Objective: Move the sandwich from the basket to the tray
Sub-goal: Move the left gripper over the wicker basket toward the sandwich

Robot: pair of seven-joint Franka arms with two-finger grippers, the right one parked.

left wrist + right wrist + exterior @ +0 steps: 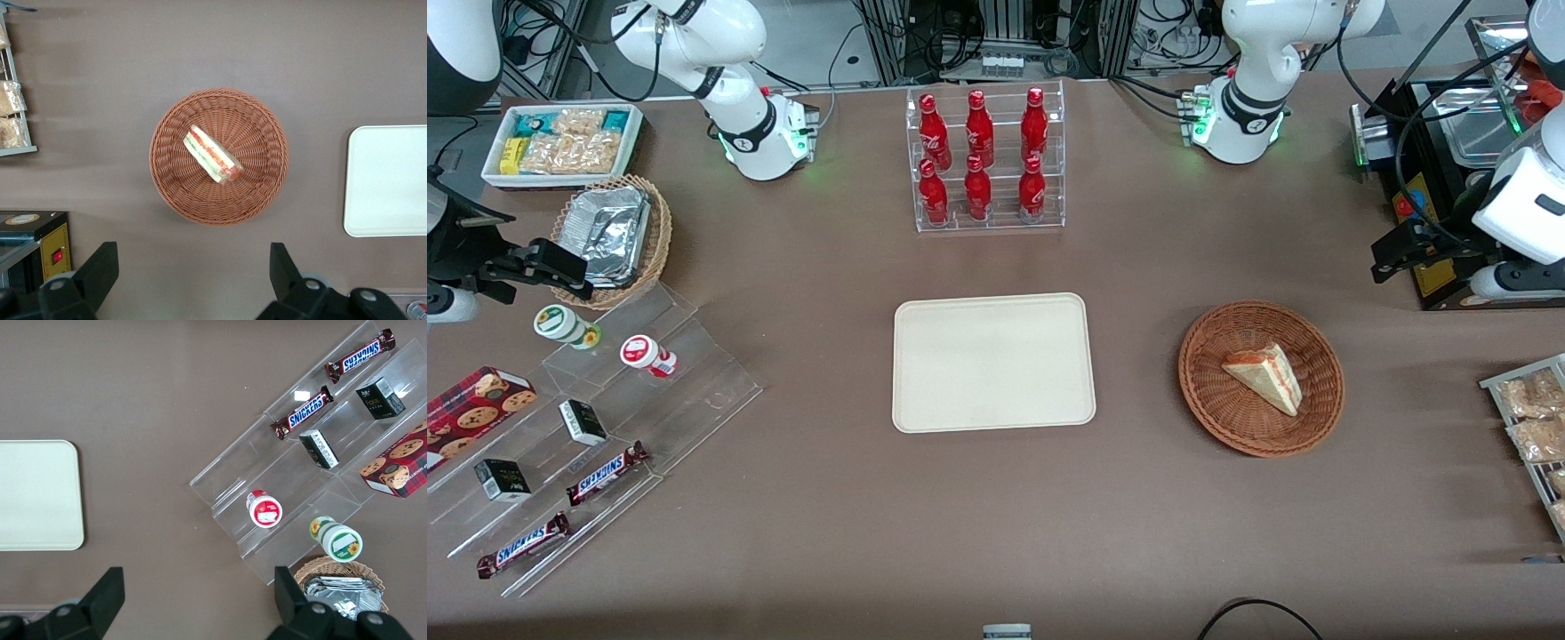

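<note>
The sandwich (1267,378), a pale bread wedge with orange-red and green filling, lies in the reddish-brown wicker basket (1209,418). The cream tray (992,362) lies bare at the table's middle, beside the basket toward the parked arm's end. My left gripper (1392,253) hangs open and empty, high above the table, farther from the front camera than the basket and toward the working arm's end. In the left wrist view the sandwich (212,155) sits in the basket (173,193), apart from the wide-open gripper (192,257), with the tray (390,180) beside it.
A clear rack of red bottles (985,160) stands farther back than the tray. A black appliance (1432,178) and a rack of snack packets (1534,427) are at the working arm's end. A clear stepped stand with snacks (596,427), a tan foil-tray basket (609,236) and a white bin (560,142) are at the parked arm's end.
</note>
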